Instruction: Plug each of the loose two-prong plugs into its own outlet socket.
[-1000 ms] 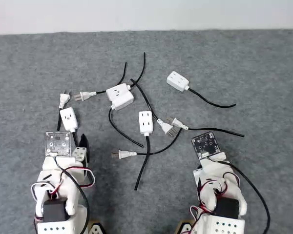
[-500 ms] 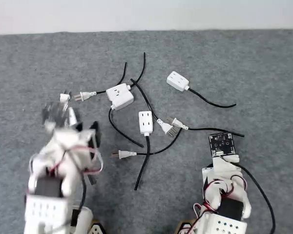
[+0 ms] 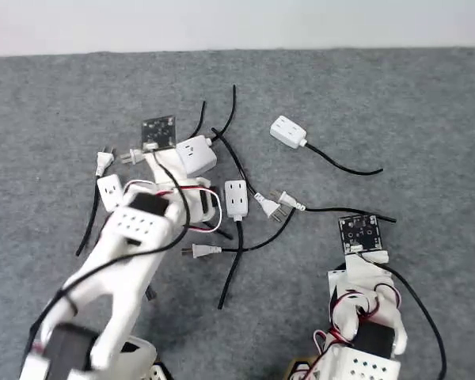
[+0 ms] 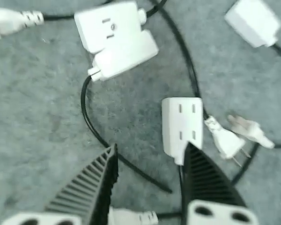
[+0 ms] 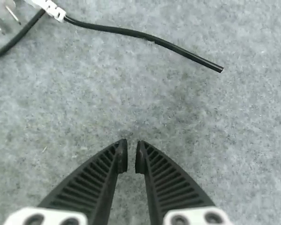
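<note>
Several white outlet sockets lie on the grey carpet: a stacked pair (image 3: 195, 154), a middle one (image 3: 236, 198), one at the left (image 3: 111, 192) and one at the back right (image 3: 287, 131). Loose two-prong plugs lie at the left (image 3: 103, 162), beside the pair (image 3: 134, 156), in front (image 3: 199, 251) and two by the middle socket (image 3: 269, 207). My left gripper (image 4: 150, 152) hangs open just before the middle socket (image 4: 180, 124), holding nothing. My right gripper (image 5: 131, 158) is shut and empty over bare carpet near a black cable end (image 5: 220, 69).
Black cables (image 3: 245, 237) cross between sockets and plugs in the middle. The left arm (image 3: 134, 229) stretches over the left part of the carpet. The right arm (image 3: 360, 301) stays at the front right. A pale wall edge runs along the back.
The left arm has swung from the front left forward and to the right, over the sockets. The right arm shifted slightly right a second ago, then stayed.
</note>
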### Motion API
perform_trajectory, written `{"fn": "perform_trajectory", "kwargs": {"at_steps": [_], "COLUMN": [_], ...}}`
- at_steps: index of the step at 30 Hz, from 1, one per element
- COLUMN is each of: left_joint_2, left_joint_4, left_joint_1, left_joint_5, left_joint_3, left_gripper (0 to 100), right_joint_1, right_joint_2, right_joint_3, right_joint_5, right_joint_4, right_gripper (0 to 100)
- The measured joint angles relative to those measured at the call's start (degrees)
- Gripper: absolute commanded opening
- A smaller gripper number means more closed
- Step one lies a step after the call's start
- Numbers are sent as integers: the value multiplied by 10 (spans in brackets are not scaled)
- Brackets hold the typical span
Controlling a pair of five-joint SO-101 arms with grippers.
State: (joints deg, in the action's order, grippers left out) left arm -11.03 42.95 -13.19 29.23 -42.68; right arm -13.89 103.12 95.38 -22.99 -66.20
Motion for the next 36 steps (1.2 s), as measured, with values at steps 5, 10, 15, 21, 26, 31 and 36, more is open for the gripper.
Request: {"fn": "perform_trajectory", "kwargs": {"at_steps": [5,10,15,21,26,31,36], "left_joint_2": [108,200,247,323,383,392,392], "left_joint_4": [-35,-39,-30,52,154,186,227], "left_joint_1": [-7,-42,-71,-66,-64,-64,-65], "left_joint_5": [0,0,15,39,40,41,43], "left_joint_3": [65,124,182,278,363,388,389], "left_gripper": [239,239,239,239,149,18,11], "right_joint_1": [0,0,0,0,0,0,0], "right_joint_2": [0,0,0,0,0,0,0], "right_joint_3": [0,0,0,0,0,0,0], "right_joint_5": [0,0,-5,-6,-6,-6,-6], "right_joint_4": [4,5,5,5,5,5,6], "right_gripper": [54,54,54,54,54,54,54]}}
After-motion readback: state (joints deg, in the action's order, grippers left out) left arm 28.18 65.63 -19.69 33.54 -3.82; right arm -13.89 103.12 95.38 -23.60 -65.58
